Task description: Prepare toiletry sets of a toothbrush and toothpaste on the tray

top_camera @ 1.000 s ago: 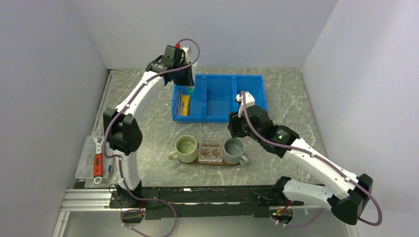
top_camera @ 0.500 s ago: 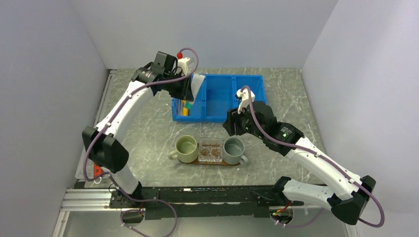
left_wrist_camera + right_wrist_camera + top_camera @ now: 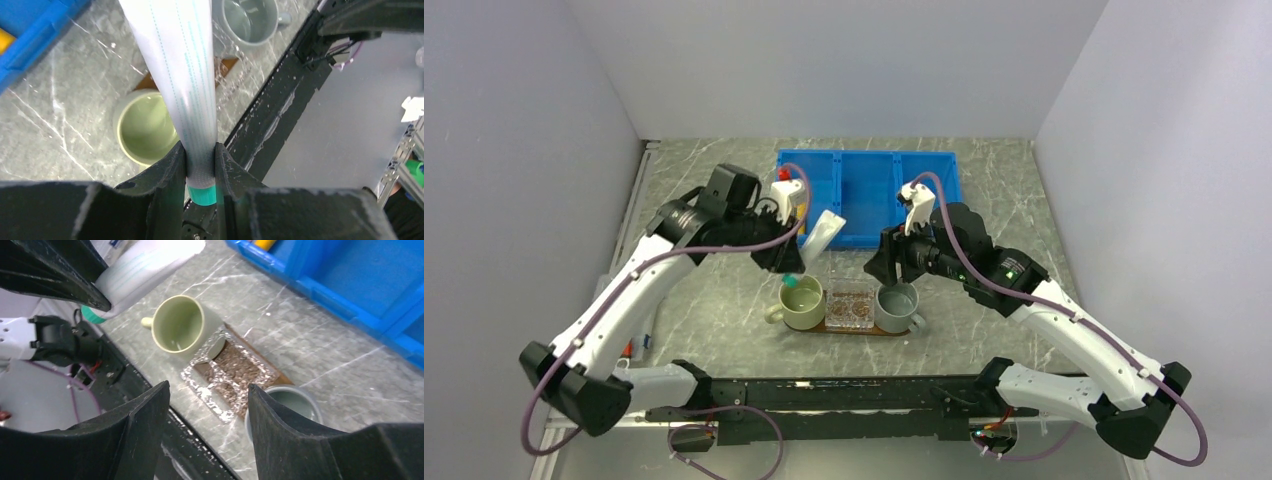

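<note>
**Left hand holds white tube over the green mug**

Grey marbled table (image 3: 724,290), plain pale walls on three sides, black rail (image 3: 824,395) along the near edge. The left hand (image 3: 201,160) is clamped on the white tube (image 3: 819,237) near its teal end, which points down. The tube hangs tilted in the air just above the green mug (image 3: 802,301). The right hand (image 3: 207,387) hovers spread apart and empty over the grey mug (image 3: 896,306). The tray (image 3: 902,331) lies near the rail and carries both mugs, with the clear holder (image 3: 849,305) between them. The blue bin (image 3: 869,200) sits at the far side.
</note>
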You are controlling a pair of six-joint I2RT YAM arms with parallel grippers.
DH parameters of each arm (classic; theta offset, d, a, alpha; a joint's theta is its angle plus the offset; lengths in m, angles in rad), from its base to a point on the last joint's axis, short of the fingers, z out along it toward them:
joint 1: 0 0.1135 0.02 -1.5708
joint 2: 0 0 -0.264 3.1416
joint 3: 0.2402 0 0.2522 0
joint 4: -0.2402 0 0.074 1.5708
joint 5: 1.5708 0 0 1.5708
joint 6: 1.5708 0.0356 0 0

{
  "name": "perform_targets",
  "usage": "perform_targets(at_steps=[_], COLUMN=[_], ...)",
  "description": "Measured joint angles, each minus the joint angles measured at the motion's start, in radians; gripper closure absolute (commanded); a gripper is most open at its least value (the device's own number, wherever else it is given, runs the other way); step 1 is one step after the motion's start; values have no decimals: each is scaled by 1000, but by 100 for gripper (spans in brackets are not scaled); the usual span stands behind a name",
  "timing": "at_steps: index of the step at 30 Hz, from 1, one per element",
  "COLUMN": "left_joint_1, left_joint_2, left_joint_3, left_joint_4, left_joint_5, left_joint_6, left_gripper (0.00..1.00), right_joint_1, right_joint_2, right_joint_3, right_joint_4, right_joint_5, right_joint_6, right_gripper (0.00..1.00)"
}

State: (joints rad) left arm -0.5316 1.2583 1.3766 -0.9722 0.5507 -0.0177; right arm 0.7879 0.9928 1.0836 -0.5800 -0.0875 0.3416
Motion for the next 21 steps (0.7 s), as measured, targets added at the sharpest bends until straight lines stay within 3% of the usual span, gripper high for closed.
perform_targets(at_steps=[10, 21], left_joint_1=[-69, -128], left_joint_2=[-229, -285], left_joint_3=[-164, -214], left_joint_4=[6, 16], left_joint_5=[20, -14], left_joint_6=[23, 21], left_gripper=[90, 91], right_joint_1=[-19, -27], right_joint_2=[19, 121], right_joint_3=[45, 102], right_joint_4=[6, 67], right_joint_5=[-266, -406], right_joint_6=[101, 209], right_gripper=[37, 36])
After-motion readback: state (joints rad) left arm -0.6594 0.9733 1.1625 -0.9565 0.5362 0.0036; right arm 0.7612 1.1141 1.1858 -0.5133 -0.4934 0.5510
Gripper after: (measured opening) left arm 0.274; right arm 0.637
